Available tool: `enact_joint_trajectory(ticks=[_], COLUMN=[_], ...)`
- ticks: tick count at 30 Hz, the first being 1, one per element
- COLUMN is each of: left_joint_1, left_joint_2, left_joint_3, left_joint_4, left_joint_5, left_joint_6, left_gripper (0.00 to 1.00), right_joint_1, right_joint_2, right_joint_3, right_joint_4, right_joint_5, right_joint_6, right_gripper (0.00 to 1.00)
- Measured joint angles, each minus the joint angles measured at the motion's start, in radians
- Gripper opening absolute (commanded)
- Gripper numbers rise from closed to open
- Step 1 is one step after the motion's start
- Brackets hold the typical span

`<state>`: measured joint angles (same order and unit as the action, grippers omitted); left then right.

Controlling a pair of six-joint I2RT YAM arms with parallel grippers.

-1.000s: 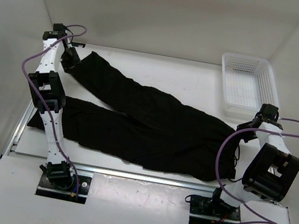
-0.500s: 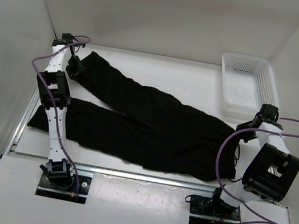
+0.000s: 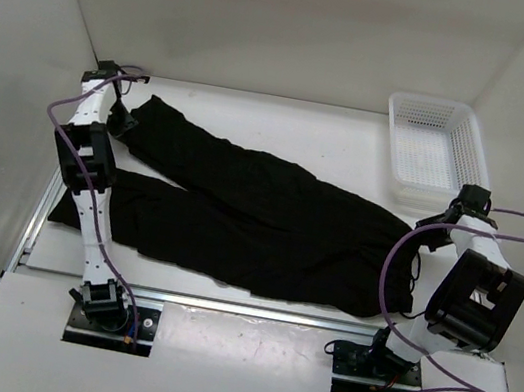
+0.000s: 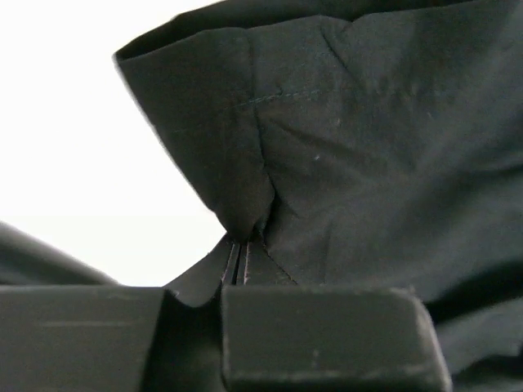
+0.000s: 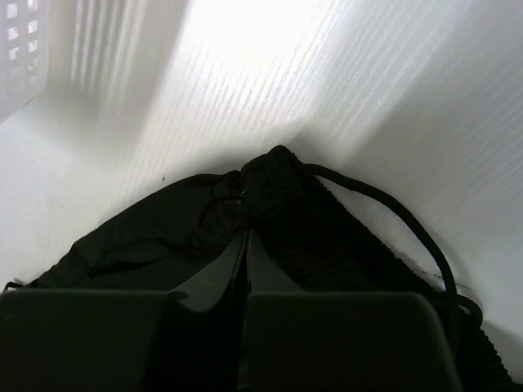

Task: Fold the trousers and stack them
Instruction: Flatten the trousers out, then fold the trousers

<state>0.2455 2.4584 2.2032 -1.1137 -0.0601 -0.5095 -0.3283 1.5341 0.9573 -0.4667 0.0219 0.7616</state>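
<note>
White walls box in a white bench [image 3: 295, 126], and the black trousers [image 3: 258, 221] lie spread across it, legs running left, waist at the right. Left end effector [image 4: 239, 249] is pinched onto the hem [image 4: 196, 61] of the far leg. Right end effector [image 5: 245, 237] is clamped on the gathered waistband [image 5: 286, 212], beside its drawcord [image 5: 384, 207]. Soft, limp, light cloth, I'd say: it'll sag and drag, so hem and waist look like the sound holds. No label or writing readable anywhere.
</note>
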Motion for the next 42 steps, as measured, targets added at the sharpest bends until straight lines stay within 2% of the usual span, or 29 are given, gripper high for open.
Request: enact_joint_trajectory(ticks=[6, 7, 8, 9, 10, 12, 13, 14, 16, 17, 21, 24, 29, 32, 35, 39, 42], left_joint_1=[0.052, 0.054, 0.055, 0.055, 0.055, 0.055, 0.053, 0.053, 0.051, 0.05, 0.047, 0.042, 0.019, 0.008, 0.008, 0.029, 0.095], left_joint_2=[-0.019, -0.02, -0.02, -0.02, -0.02, -0.022, -0.026, -0.031, -0.05, -0.065, -0.162, -0.305, -0.608, -0.733, -0.792, -0.821, -0.83], left_joint_3=[0.03, 0.031, 0.031, 0.031, 0.031, 0.031, 0.031, 0.031, 0.031, 0.031, 0.024, -0.054, -0.327, -0.486, -0.622, -0.786, -0.87], left_joint_4=[-0.023, -0.024, -0.026, -0.03, -0.033, -0.034, -0.034, -0.034, -0.034, -0.034, -0.033, -0.014, 0.037, 0.045, 0.055, 0.07, 0.071], left_joint_5=[-0.028, -0.028, -0.028, -0.028, -0.027, -0.028, -0.028, -0.028, -0.028, -0.029, -0.024, -0.039, -0.077, -0.094, -0.098, -0.116, -0.113], left_joint_6=[-0.01, -0.01, -0.009, -0.008, -0.006, -0.003, 0.003, 0.01, 0.007, 0.009, 0.016, 0.022, 0.027, 0.005, -0.056, -0.139, -0.16], left_gripper=[0.1, 0.1, 0.12, 0.22, 0.29, 0.44, 0.64, 0.71, 0.78, 0.8, 0.81, 0.81, 0.8, 0.78, 0.77, 0.76, 0.75], right_joint_1=[-0.005, -0.005, -0.005, -0.005, -0.005, -0.006, -0.006, -0.008, -0.008, -0.009, -0.01, -0.01, 0.017, 0.075, 0.148, 0.237, 0.292], right_joint_2=[0.033, 0.038, 0.041, 0.043, 0.044, 0.044, 0.044, 0.042, 0.029, 0.017, -0.065, -0.164, -0.355, -0.447, -0.523, -0.587, -0.616], right_joint_3=[0.004, 0.008, 0.011, 0.018, 0.026, 0.047, 0.056, 0.064, 0.075, 0.077, 0.095, 0.093, 0.056, 0.001, -0.056, -0.091, -0.092], right_joint_4=[-0.001, -0.001, -0.001, -0.003, -0.004, -0.004, -0.003, -0.003, -0.008, -0.011, -0.06, -0.085, -0.111, -0.148, -0.2, -0.274, -0.3], right_joint_5=[-0.03, -0.036, -0.039, -0.042, -0.044, -0.044, -0.045, -0.047, -0.05, -0.049, -0.037, -0.036, -0.06, -0.08, -0.092, -0.112, -0.111], right_joint_6=[-0.013, -0.017, -0.019, -0.023, -0.03, -0.045, -0.047, -0.052, -0.074, -0.078, -0.109, -0.125, -0.156, -0.185, -0.219, -0.248, -0.258], right_gripper=[0.0, 0.02, 0.05, 0.1, 0.28, 0.5, 0.7, 0.77, 0.87, 0.9, 0.92, 0.92, 0.92, 0.91, 0.85, 0.85, 0.85])
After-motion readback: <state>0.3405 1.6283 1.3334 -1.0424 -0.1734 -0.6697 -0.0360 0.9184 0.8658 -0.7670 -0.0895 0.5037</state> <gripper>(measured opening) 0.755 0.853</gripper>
